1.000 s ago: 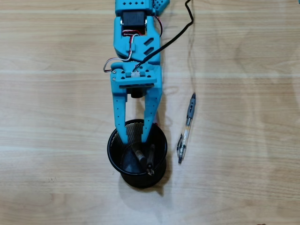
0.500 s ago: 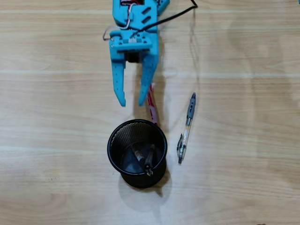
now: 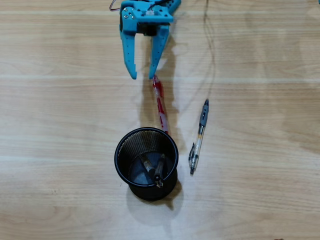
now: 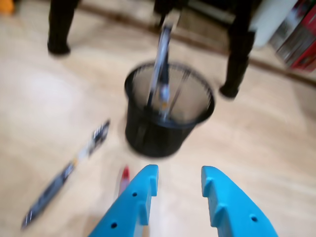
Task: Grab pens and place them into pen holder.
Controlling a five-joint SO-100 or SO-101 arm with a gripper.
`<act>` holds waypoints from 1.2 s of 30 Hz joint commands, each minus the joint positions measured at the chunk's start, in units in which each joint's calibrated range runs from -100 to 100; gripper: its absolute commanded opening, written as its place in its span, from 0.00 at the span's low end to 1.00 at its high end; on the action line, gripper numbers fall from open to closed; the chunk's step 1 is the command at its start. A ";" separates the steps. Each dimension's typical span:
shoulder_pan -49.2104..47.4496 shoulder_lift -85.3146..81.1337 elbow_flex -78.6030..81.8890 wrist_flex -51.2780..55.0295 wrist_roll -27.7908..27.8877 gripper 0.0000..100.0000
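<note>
pincer [image 3: 142, 78] released, empty, top centre | red pen [image 3: 160, 106] on surface below it, just short of pen holder [image 3: 146, 163] | risk: grabbing near holder could knock it | clear-and-grey pen [image 3: 198, 137] right of holder

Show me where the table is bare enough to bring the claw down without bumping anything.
Overhead view: bare wood fills everything left of the round black wire-mesh pen holder and open blue claw, and right of the clear-and-grey pen. Crowded: the red pen runs from the claw's tips almost to the holder, leaving only a narrow strip beside the clear-and-grey pen.
</note>
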 commanded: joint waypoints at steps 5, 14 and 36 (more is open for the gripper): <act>-3.90 -2.66 -7.87 28.66 0.78 0.11; -5.91 3.37 -9.50 29.39 -2.51 0.11; -4.81 36.91 -28.50 29.48 -2.78 0.11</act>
